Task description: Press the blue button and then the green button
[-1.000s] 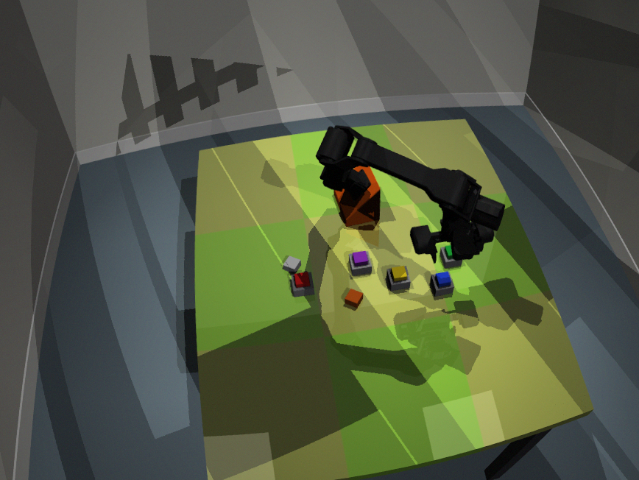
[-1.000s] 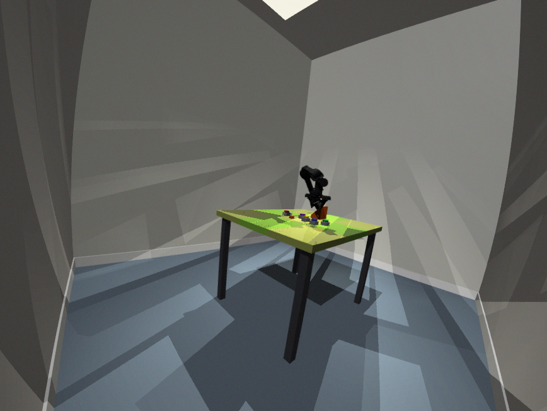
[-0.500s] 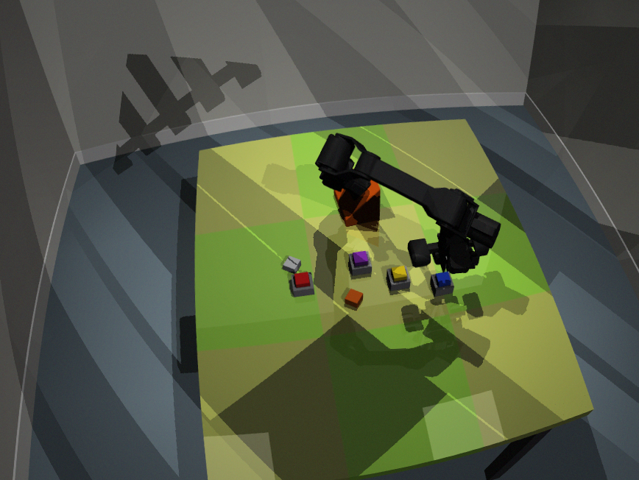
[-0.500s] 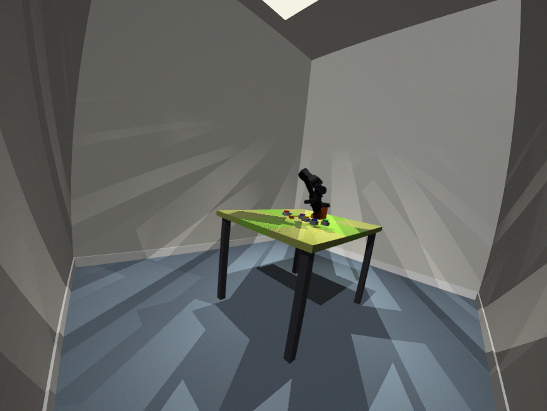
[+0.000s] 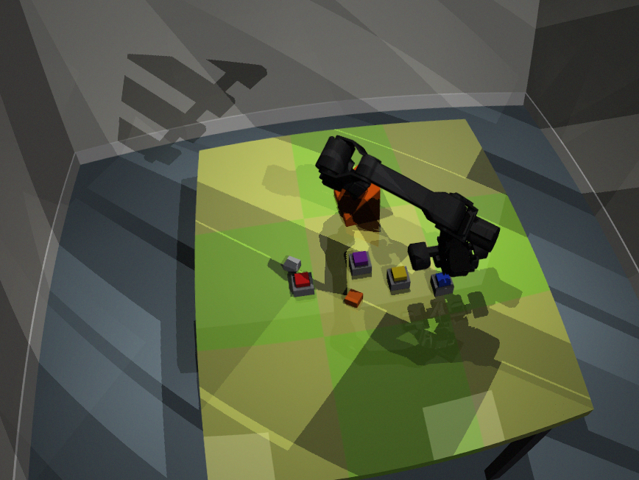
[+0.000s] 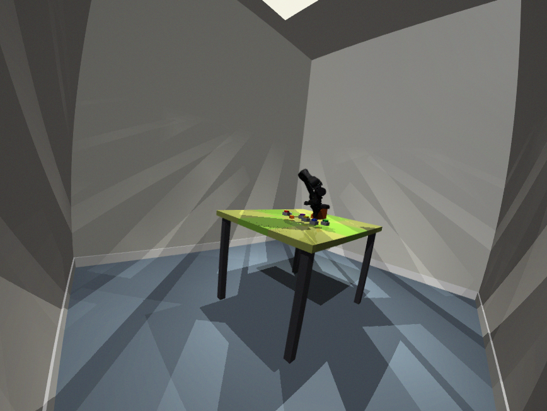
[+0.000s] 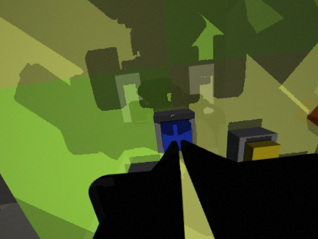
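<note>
The blue button (image 5: 443,280) (image 6: 314,220) (image 7: 168,137) sits in a grey housing at the right of the group in the top view. My gripper (image 7: 178,144) is shut and empty, pointing down, with its tips over the near part of the blue cap in the wrist view; I cannot tell if they touch it. The green button (image 6: 324,220) stands beside the blue one in the exterior view. It is hidden behind my gripper in the top view, and only a dark edge of its housing (image 7: 142,168) shows beside my left finger in the wrist view.
The yellow button (image 5: 399,273) (image 7: 267,152) is close beside the blue one. The purple button (image 5: 360,258) and red button (image 5: 302,279) are farther left. An orange block (image 5: 353,297) lies in front of the purple button; a grey block (image 5: 292,263) lies behind the red one.
</note>
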Controlling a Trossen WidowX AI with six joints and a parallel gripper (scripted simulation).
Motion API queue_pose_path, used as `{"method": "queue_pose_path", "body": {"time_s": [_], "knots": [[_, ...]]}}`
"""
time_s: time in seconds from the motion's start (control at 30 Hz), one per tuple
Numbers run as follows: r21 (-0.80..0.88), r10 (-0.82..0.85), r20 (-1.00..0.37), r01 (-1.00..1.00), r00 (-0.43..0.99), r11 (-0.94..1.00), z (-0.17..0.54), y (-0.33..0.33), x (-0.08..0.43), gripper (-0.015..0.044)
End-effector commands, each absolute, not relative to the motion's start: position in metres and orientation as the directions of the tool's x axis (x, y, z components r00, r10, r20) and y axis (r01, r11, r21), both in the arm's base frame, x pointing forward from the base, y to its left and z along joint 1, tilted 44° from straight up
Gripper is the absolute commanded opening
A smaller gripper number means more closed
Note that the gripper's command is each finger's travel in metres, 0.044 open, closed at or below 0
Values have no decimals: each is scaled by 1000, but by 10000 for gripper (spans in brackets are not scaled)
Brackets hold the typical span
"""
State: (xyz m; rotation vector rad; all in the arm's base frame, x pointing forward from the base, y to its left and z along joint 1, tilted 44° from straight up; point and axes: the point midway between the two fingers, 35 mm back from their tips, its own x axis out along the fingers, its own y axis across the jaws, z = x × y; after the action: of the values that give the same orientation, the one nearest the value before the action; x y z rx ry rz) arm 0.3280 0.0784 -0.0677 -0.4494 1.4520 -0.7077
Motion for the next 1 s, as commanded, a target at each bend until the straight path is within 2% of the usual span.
{"method": "queue_pose_path", "body": {"time_s": [0.0, 0.97], "knots": [[-675, -681, -732, 156, -26, 721, -73, 72, 327, 20], [-676, -681, -731, 156, -26, 720, -84, 62, 327, 20]]}}
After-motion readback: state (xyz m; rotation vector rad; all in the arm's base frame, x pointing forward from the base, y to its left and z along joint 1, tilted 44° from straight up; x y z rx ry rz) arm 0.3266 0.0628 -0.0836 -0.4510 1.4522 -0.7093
